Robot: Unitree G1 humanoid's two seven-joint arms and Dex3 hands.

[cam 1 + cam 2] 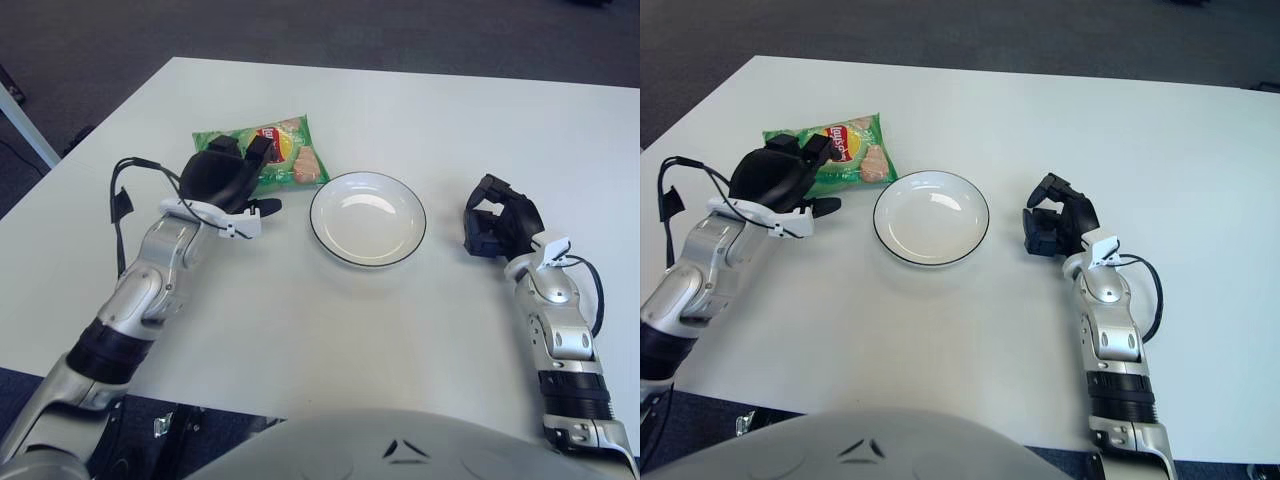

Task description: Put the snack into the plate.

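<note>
A green snack bag (281, 157) lies on the white table just left of the white, dark-rimmed plate (367, 219), its right corner close to the plate's rim. My left hand (226, 178) covers the bag's left part, with its fingers open and resting on that end. The plate holds nothing. My right hand (499, 224) shows to the right of the plate, fingers loosely bent around nothing.
The white table (330, 330) reaches past the plate on all sides. Its left edge runs diagonally behind my left arm, with dark floor beyond it. A black cable (125, 190) loops beside my left wrist.
</note>
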